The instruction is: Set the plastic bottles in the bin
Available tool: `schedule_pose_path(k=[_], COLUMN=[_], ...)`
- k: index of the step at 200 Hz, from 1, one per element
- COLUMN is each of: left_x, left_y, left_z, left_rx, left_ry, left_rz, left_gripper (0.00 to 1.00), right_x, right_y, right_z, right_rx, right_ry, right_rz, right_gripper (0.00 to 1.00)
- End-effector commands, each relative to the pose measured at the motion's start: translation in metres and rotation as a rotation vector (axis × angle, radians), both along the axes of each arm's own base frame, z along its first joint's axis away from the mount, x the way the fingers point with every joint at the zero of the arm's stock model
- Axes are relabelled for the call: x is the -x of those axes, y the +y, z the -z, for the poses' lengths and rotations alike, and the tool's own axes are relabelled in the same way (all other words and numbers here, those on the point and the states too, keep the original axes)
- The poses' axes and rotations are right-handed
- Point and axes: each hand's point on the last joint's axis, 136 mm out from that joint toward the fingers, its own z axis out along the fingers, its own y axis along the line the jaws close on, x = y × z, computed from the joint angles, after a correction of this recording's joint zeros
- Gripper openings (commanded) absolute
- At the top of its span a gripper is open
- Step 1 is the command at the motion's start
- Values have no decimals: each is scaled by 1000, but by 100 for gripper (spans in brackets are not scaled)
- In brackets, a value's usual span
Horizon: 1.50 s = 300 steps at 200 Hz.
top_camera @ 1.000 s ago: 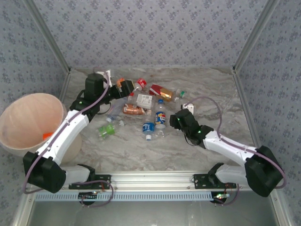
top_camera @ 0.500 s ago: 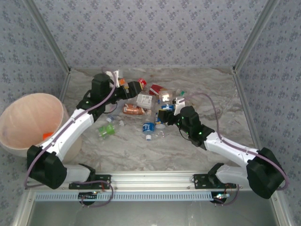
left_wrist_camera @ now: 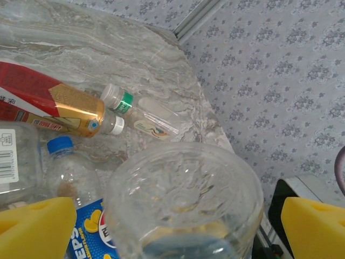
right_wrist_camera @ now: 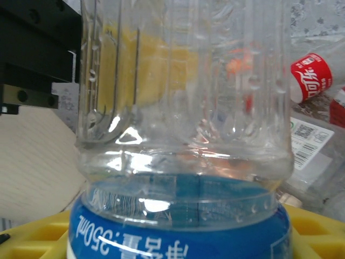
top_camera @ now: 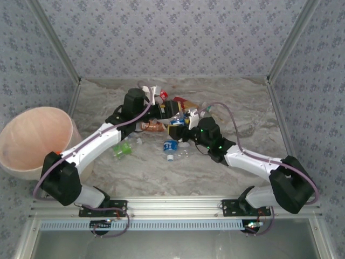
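Note:
A clear plastic bottle [right_wrist_camera: 183,108] with a blue label is held at its lower part by my right gripper [right_wrist_camera: 178,243], above the pile in the top view [top_camera: 178,120]. Its round base [left_wrist_camera: 183,199] sits between the yellow pads [left_wrist_camera: 32,226] of my open left gripper [left_wrist_camera: 178,229], with a gap on each side. Other plastic bottles lie on the table: a red-and-gold one [left_wrist_camera: 48,105], a small green-banded one [left_wrist_camera: 143,113], a blue Pepsi one [left_wrist_camera: 81,221], a green one [top_camera: 123,149] and a blue one [top_camera: 170,145]. The bin [top_camera: 32,135] stands at far left.
A red-labelled bottle [right_wrist_camera: 310,75] and a flat clear pack with a white label [right_wrist_camera: 304,140] lie beyond the held bottle. Patterned walls close in the marble table [top_camera: 237,108] on three sides. Both arms meet over the pile at table centre.
My right gripper has carried the blue-labelled bottle up and left. The left arm has swung right to meet it, so the bottle's base now sits between the left pads.

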Motion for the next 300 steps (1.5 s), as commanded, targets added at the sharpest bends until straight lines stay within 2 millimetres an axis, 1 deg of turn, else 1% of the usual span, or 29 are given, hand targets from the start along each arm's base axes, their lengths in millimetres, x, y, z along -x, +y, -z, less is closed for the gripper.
schedule_pose_path(k=[1,35,68,85,106,126,166,203,210,227,248,267,279,293,300], left_x=[0,-5,-5,-4,-4,-4,-4,-7,-7,-9,-11,-12,-12,-13,-14], left_y=[-9,-8,-12,-13,-12,-11,-10,2,4,12,26,41,52,69,79], left_z=[-3,5,6,5,5,3,0,-7,-9,-11,-15,-18,-23,-29,-30], left_rx=[32,14,12,13,5,3,4,-17,-23,-45,-78,-113,-133,-163,-184], left_ry=[-4,31,41,39,33,27,13,-17,-23,-40,-65,-79,-94,-110,-109], left_rz=[26,-3,14,21,20,15,9,-48,-57,-90,-146,-200,-234,-297,-335], left_gripper=[98,94,78,69,63,60,57,57,57,57,57,57,57,57,57], right_x=[3,5,7,7,7,7,9,14,17,23,26,23,12,-2,-10], right_y=[16,21,28,29,30,28,28,25,24,21,13,-2,-19,-45,-62], right_z=[-33,-44,-47,-44,-38,-33,-29,-27,-28,-31,-32,-31,-31,-29,-27], right_rx=[-88,-115,-112,-100,-82,-66,-35,-12,-10,-1,41,92,127,158,162], right_ry=[-45,-62,-62,-46,-28,-8,14,21,21,14,2,-14,-33,-50,-50], right_rz=[-63,-91,-122,-123,-126,-127,-146,-176,-195,-228,-227,-169,-54,110,206], right_gripper=[55,55,56,57,60,65,75,85,88,99,100,100,100,100,100])
